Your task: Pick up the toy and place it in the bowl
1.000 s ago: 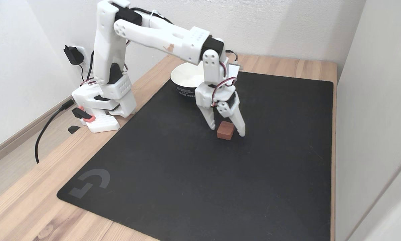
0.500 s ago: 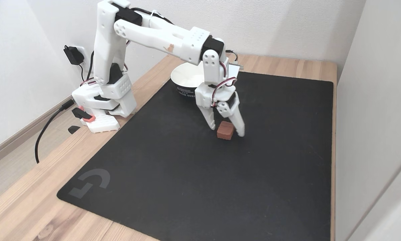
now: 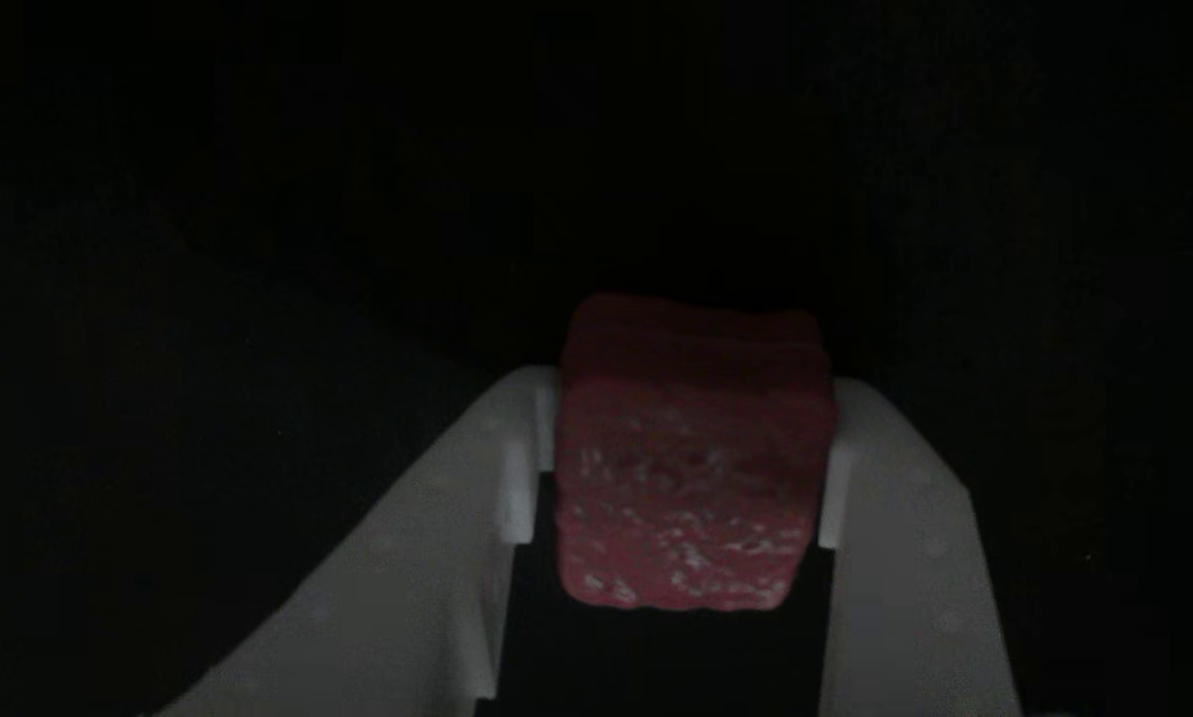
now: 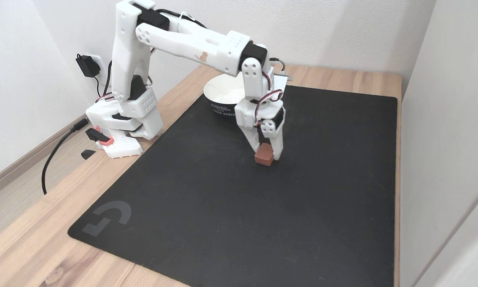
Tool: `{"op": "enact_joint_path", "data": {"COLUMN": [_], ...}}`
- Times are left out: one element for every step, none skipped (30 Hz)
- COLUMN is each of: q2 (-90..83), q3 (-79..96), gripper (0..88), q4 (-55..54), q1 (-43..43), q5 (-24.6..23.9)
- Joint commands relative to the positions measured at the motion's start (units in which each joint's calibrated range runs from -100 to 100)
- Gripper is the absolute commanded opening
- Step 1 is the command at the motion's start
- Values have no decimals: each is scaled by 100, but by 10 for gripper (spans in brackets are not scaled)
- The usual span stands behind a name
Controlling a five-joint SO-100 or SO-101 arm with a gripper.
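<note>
The white gripper (image 4: 267,154) is clamped on the dark-red toy block (image 4: 264,154), which seems to rest on the black mat (image 4: 207,207), in front of the white bowl (image 4: 223,93). The dim other view shows what the fixed view cannot: both fingers (image 3: 522,448) pressing the block's (image 3: 691,458) speckled sides.

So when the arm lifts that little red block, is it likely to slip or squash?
The toy looks rough and spongy, so the gripper will probably hold it without slipping. It may squash slightly. Flat faces: unlikely to roll.
</note>
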Motion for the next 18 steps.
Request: {"op": "enact_joint_path", "data": {"q2": [-168,-251,-359,-476,-593,-826,-943,-1060,-1176,-1285,-1460,-1535,-1610,-1685,-1835,-1902,-1968,-2043], "q3": [-40,-31,-22,-22,-31,-31,-31,-31,-13,5,23,23,23,32,59,69,87,123], "gripper": [23,23,23,23,23,23,23,23,23,23,23,23,23,23,23,23,23,23], "q4": [42,51,51,51,42,8,0,0,0,0,0,0,8,42,93,161,220,254], "q1": [-3,-20,-54,-79,-95,-146,-221,-296,-380,-489,-706,-823,-974,-1124,-1476,-1626,-1793,-1969], "q5": [61,119,176,228,265,354,406,474,552,630,740,787,839,886,949,954,954,954]}}
